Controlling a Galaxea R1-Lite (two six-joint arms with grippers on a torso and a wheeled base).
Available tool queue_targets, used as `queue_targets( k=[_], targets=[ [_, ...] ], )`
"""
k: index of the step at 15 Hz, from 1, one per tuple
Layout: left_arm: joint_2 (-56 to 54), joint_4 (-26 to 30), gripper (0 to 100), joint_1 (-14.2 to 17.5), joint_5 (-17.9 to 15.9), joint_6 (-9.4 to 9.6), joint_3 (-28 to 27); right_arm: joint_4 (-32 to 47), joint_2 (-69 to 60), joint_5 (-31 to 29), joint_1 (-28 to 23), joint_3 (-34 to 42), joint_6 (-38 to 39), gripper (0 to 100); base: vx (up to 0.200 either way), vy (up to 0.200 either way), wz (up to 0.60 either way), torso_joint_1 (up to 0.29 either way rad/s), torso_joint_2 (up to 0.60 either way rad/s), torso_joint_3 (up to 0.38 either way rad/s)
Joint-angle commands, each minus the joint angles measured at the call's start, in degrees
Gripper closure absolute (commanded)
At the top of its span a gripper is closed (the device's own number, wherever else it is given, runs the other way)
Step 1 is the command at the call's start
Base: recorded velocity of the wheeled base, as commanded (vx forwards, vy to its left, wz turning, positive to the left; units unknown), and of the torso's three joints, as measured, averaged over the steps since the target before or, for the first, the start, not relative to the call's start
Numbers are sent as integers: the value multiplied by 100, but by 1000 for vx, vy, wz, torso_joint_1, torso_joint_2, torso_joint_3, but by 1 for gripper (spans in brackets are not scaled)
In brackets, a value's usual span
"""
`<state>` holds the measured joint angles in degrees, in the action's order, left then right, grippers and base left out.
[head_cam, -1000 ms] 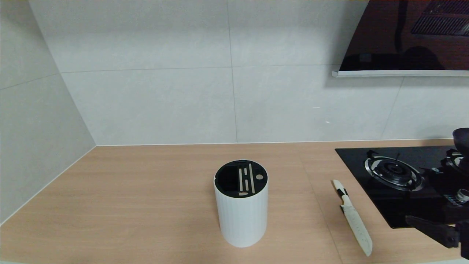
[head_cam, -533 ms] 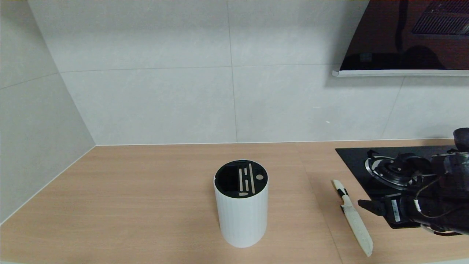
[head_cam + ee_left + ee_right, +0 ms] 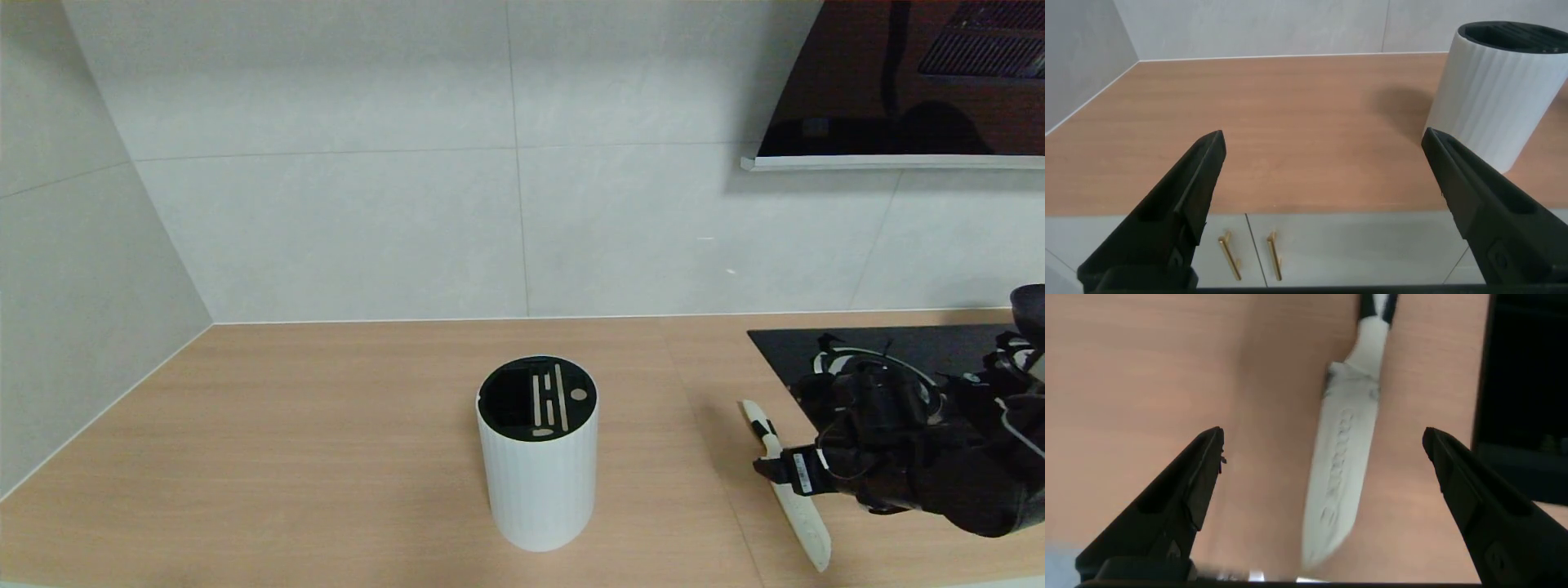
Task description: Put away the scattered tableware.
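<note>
The white knife (image 3: 804,523) lies flat on the wooden worktop (image 3: 326,441) between the white slotted holder (image 3: 539,474) and the black hob (image 3: 784,347), the right gripper (image 3: 1323,506) hovering just over it with jaws spread, the left gripper (image 3: 1327,204) by the worktop's front edge, jaws likewise spread

White ribbed knife block (image 3: 539,482) with a black top, cream knife (image 3: 807,527) with a black band on the handle, light woodgrain countertop (image 3: 326,441).
</note>
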<state>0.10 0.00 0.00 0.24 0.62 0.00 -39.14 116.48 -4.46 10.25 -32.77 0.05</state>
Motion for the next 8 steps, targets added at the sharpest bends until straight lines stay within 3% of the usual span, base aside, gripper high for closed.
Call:
queue_targets(
  k=[1,4,8],
  targets=[
    [8,0,0,0,2,-1,0,-322,903,-134,-14,-116,21,0,0,0,0,0,0,0],
    [8,0,0,0,2,-9,0,-366,1149,-283,-23,-379,514,0,0,0,0,0,0,0],
    [8,0,0,0,2,-1,0,-366,1228,-371,-85,-511,549,0,0,0,0,0,0,0]
  ],
)
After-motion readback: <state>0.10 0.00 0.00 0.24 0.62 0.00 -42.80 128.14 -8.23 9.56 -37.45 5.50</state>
